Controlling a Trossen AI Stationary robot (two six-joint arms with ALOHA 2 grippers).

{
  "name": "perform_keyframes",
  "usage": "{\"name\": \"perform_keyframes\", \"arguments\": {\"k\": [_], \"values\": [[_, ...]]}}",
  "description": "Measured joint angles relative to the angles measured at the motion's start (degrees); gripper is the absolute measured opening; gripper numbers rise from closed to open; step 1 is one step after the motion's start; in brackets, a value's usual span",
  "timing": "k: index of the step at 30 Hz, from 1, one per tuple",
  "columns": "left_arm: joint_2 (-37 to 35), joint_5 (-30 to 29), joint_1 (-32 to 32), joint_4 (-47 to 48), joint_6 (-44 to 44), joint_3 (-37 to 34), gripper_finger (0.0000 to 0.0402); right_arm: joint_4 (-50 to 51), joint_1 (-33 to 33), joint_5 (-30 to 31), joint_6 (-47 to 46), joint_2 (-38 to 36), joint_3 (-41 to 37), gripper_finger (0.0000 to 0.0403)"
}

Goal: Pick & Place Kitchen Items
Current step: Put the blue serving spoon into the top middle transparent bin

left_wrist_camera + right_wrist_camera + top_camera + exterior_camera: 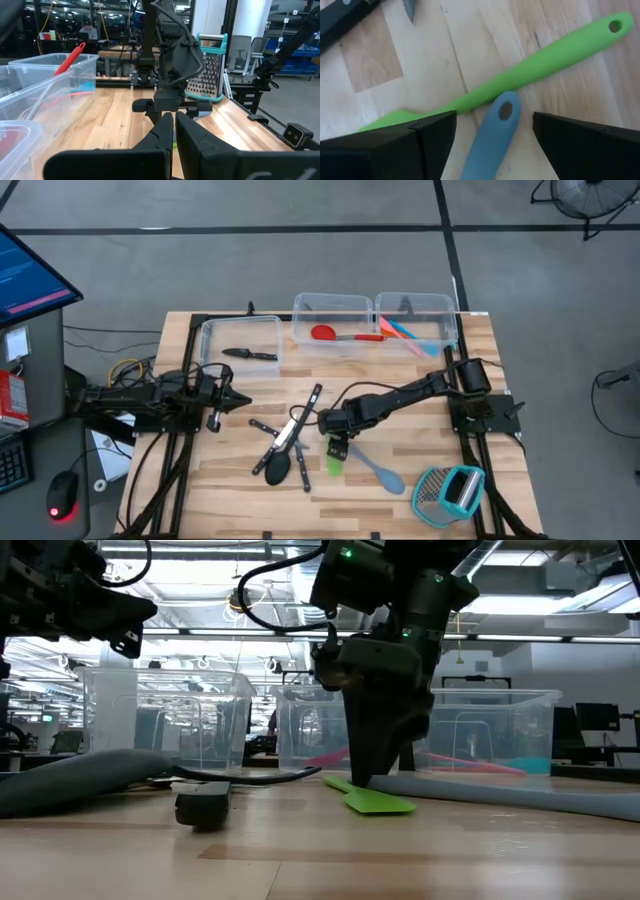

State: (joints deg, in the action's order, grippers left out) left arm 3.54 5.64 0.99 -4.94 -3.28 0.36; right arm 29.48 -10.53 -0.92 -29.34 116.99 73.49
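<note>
A green spatula (540, 65) lies flat on the wooden table. The handle end of a grey-blue spatula (495, 132) lies against its middle. My right gripper (495, 117) points steeply down just above them, open, one finger on each side of the grey-blue handle end. In the high view it stands at mid-table (338, 448), over the green spatula (333, 464). In the low view its fingertips (363, 776) hang close to the tabletop beside the green blade (378, 802). My left gripper (238, 402) waits shut at the table's left, pointing level.
Black-handled knives (300, 420) and a black spoon (278, 470) lie just left of my right gripper. A teal-framed grater (450, 490) stands at the near right. Three clear bins line the far edge, holding a knife (250, 354), a red spoon (345, 335) and coloured spatulas (405, 332).
</note>
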Motion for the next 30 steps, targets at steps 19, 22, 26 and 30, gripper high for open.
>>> {"name": "perform_keyframes", "arguments": {"k": [19,22,26,30], "values": [[0.0,0.0,0.0,-0.6,0.0,0.0,0.0002,2.9,1.7,-0.3,-0.9,0.1,-0.1,0.0067],[0.0,0.0,0.0,-0.8,0.0,0.0,0.0002,2.5,2.3,-0.2,-0.6,-0.1,-0.1,0.0047],[0.0,0.0,0.0,-0.8,0.0,0.0,0.0002,1.8,3.2,-0.2,1.1,-1.3,-0.3,0.001],[0.0,0.0,0.0,-1.1,0.0,0.0,0.0002,1.5,4.3,-0.4,1.8,-2.4,-0.5,0.0009]]}}
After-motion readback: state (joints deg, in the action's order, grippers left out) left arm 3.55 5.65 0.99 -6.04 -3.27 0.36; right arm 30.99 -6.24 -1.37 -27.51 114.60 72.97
